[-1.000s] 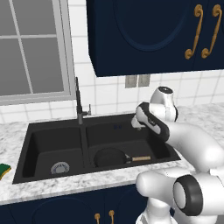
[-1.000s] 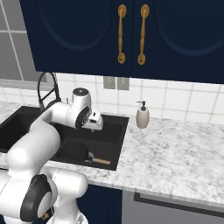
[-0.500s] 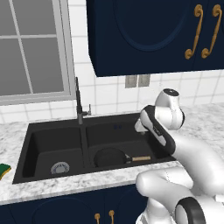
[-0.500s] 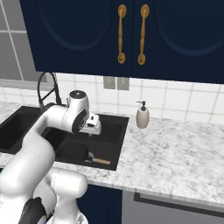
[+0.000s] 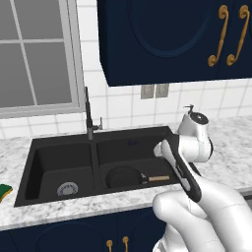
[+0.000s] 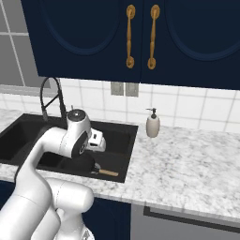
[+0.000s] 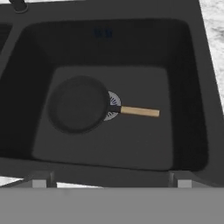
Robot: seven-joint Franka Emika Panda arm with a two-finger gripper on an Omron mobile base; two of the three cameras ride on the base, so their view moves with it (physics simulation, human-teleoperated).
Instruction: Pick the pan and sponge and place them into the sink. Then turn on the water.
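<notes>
A black frying pan [image 5: 123, 176] lies flat on the floor of the right basin of a matte black double sink [image 5: 59, 147], its tan handle pointing right. A silver drain [image 5: 67, 188] shows in the left basin. The dark faucet [image 5: 89, 118] rises behind the divider. A green-and-yellow sponge [image 5: 5, 191] rests on the marble counter [image 5: 231, 147], far left.

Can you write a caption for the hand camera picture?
Looking down into the black sink, where the pan lies flat on the basin floor, its tan handle across the drain.
</notes>
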